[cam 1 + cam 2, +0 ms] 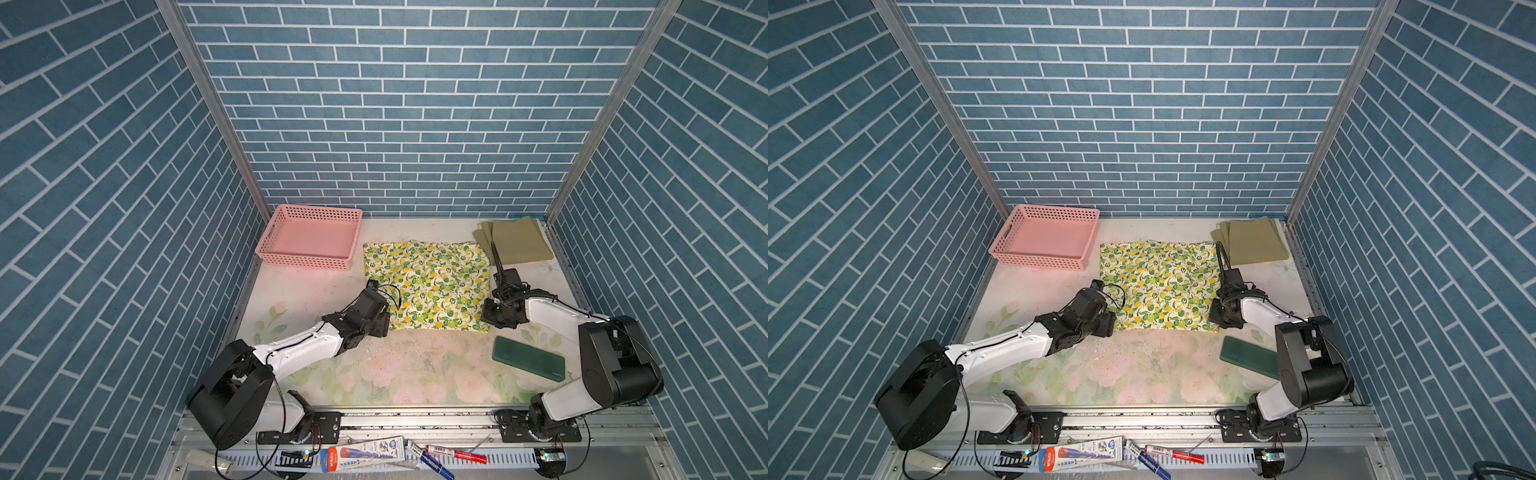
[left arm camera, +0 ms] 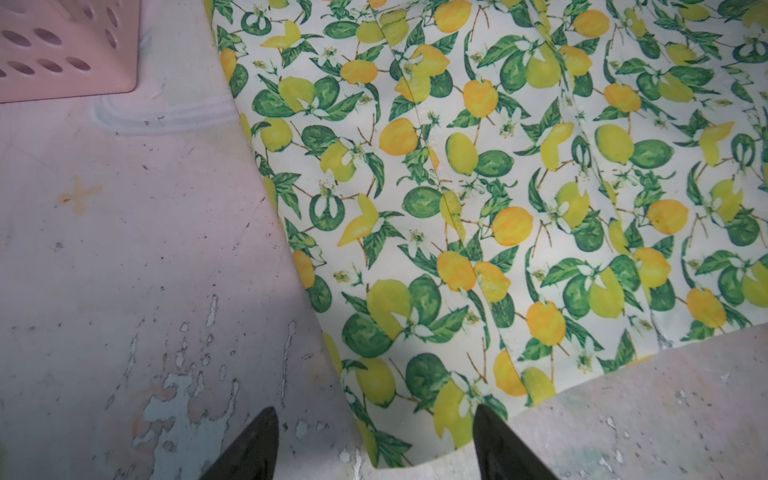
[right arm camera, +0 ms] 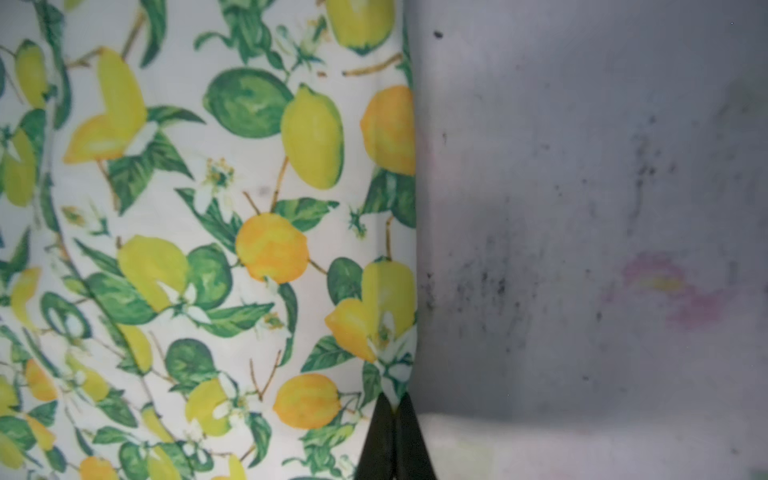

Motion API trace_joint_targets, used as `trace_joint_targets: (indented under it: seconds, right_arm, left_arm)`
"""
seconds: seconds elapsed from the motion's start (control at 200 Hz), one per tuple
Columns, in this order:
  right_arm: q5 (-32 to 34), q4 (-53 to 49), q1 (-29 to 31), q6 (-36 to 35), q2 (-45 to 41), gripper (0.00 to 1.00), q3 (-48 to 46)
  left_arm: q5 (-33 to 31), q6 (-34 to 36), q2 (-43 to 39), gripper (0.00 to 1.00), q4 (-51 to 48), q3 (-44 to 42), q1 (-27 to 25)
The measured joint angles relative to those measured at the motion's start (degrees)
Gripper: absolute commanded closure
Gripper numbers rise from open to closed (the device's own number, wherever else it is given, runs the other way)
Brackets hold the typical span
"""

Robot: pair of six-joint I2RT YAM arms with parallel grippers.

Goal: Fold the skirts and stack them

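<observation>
The white lemon-print skirt lies spread flat in the middle of the table. My left gripper is open, and the skirt's near left corner lies on the table between its two black fingers. In both top views it sits at that corner. My right gripper is shut, pinching the skirt's right edge close to the near right corner. The olive green skirt lies folded at the back right.
A pink perforated basket stands empty at the back left, close to the lemon skirt. A dark green flat block lies at the near right by the right arm. Pens and a tube lie on the front rail.
</observation>
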Motion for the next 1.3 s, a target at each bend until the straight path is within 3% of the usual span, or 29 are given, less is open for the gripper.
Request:
trace_joint_targets:
  seconds: [0.29,0.52,0.57,0.615,0.65,0.7,0.765,1.07,1.155,1.275,1.3]
  right_arm:
    - [0.15,-0.98,0.02,0.42,-9.2,1.0,-0.74]
    - [-0.04,-0.61,0.02,1.7,-18.69,1.0,-6.58]
    - [0.09,-0.74,-0.04,2.16,-19.5,0.81,-7.89]
    - [0.24,-0.92,-0.13,2.69,-19.58,0.58,-8.79]
    - [0.33,-1.11,-0.17,2.78,-19.47,0.47,-9.31]
    - [0.57,-1.57,-0.24,2.89,-19.39,0.4,-9.62]
    - [0.83,-1.64,-0.24,3.02,-19.39,0.39,-9.6]
    - [1.29,-1.16,-0.22,2.4,-12.31,0.53,-7.34]
    - [1.31,-0.35,-0.09,2.12,-9.18,0.66,-7.26]
    - [1.53,0.94,-0.07,1.25,-5.84,1.0,-6.23]
    - [1.49,1.2,-0.07,1.14,-5.38,1.0,-5.92]
  left_arm:
    - [0.0,-0.02,0.15,0.25,0.24,0.0,0.0]
    - [0.0,-0.26,0.15,0.25,0.24,-0.07,0.0]
    - [0.0,-0.42,0.15,0.25,0.24,-0.17,0.0]
    - [0.02,-0.57,0.15,0.25,0.24,-0.24,0.0]
    - [0.02,-0.68,0.15,0.25,0.22,-0.28,0.0]
    - [0.04,-0.85,0.2,0.26,0.2,-0.28,0.0]
    - [0.09,-1.11,0.28,0.25,0.17,-0.28,0.0]
    - [0.48,-2.19,3.32,0.26,-0.48,-0.26,0.0]
    - [0.52,-2.58,4.39,0.26,-0.76,-0.26,0.0]
    - [0.61,-2.75,4.94,0.26,-1.14,-0.13,0.0]
    - [0.61,-2.75,4.92,0.26,-1.31,-0.02,0.0]
